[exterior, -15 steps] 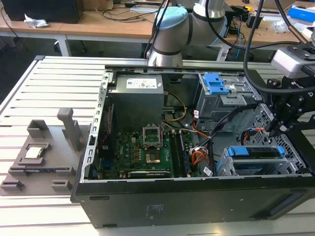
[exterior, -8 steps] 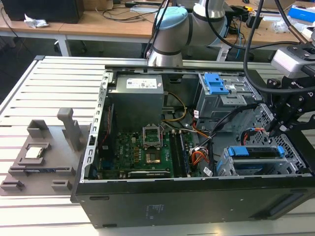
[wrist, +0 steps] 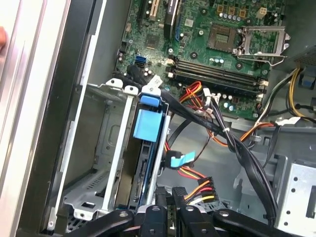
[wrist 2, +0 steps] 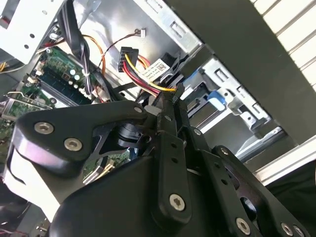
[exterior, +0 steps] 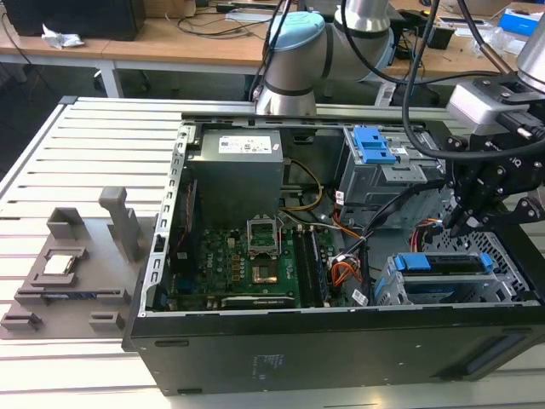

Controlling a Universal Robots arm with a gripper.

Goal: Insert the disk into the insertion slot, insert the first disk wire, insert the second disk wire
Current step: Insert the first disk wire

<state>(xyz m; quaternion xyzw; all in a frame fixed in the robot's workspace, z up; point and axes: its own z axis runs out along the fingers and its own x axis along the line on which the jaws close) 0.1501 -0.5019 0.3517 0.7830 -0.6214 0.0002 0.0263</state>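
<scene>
The disk (exterior: 447, 264), framed in blue, lies inside the insertion slot (exterior: 390, 288), a perforated silver cage at the near corner of the open case on the exterior view's right. In the first wrist view the disk (wrist: 140, 173) is seen edge-on in the slot (wrist: 98, 148). My gripper (exterior: 462, 223) hangs beside the disk's outer end. Its fingertips (wrist 2: 170, 101) are pressed together on a black plug with red, yellow and black leads (wrist 2: 143, 74), the disk wire (wrist: 200, 190). A second wire with a blue plug (wrist: 180, 159) hangs loose beside the disk.
The green motherboard (exterior: 255, 256) and the grey power supply (exterior: 234, 166) take up the case's middle and back. A taller grey bay with a blue latch (exterior: 373, 145) stands behind the slot. Black cable bundles (wrist: 237, 148) cross near the gripper. A grey fixture (exterior: 68, 264) sits on the slatted table.
</scene>
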